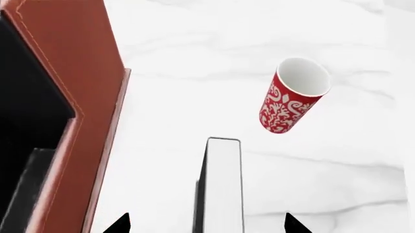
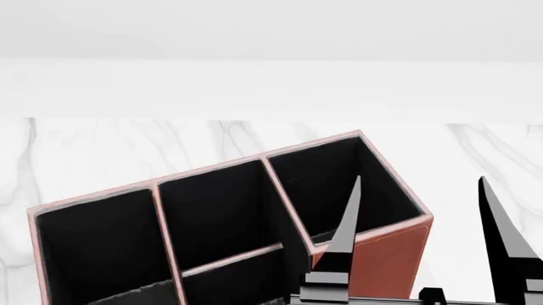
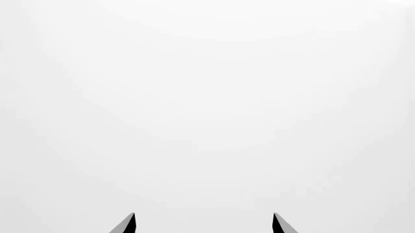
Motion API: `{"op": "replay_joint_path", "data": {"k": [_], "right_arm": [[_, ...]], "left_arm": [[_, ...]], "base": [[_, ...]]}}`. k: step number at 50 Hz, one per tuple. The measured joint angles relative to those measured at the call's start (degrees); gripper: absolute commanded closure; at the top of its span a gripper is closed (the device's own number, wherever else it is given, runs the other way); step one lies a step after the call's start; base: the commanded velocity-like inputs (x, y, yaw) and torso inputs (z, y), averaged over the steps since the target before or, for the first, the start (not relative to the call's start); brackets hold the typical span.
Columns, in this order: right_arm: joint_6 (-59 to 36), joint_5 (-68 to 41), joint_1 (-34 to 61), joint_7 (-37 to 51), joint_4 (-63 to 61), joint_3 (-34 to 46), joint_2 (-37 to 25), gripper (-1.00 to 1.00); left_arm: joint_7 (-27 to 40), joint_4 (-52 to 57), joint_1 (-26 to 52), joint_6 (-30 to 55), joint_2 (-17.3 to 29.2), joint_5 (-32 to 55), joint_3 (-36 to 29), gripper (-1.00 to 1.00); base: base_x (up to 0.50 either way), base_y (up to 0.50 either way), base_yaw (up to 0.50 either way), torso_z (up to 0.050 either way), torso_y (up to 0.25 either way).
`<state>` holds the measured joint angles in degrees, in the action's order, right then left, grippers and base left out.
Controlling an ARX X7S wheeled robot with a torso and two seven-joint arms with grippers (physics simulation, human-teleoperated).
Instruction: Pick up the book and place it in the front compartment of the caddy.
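In my left wrist view, the book stands on edge in the lower middle of the frame, white page edge facing the camera, between the two dark tips of my left gripper. The tips sit wide apart with table showing on either side of the book, so the left gripper is spread and not yet clamped on it. The caddy fills the left side of the frame, near the book but apart from it; the red-patterned mug stands upright at upper right on the white marble table.

In my head view, the caddy takes up the lower half, its black cells all empty as far as I can see. Two black fingers rise at lower right, well separated; I judge these to be my right gripper, though I can't be sure. The book is not visible here.

My right wrist view shows only blank white and the parted tips of my right gripper, holding nothing.

So I judge the pick is only being lined up; grasping, lifting and placing in the front compartment all remain.
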<state>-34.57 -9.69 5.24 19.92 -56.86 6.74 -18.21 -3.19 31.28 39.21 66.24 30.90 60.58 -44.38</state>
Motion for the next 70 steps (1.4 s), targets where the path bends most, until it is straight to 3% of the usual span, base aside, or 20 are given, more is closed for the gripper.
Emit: {"op": "replay_joint_path", "data": {"k": [21,70], "right_arm": [[-0.21,-0.96,0.38,1.15,-0.30,0.43,-0.88,-1.00],[-0.10,-4.78,0.79,4.74,-1.62,-0.17,-3.68,-1.00]], "left_arm": [[-1.41,-4.76,2.18,0.42,-2.35,-6.91,-7.57,-1.00],[2.90,-14.28,0.51,0.16,-11.36,-11.94,-15.23,-1.00]], "base": [[0.00,0.00,0.00,0.000,0.000],[0.00,0.00,0.00,0.000,0.000]]}}
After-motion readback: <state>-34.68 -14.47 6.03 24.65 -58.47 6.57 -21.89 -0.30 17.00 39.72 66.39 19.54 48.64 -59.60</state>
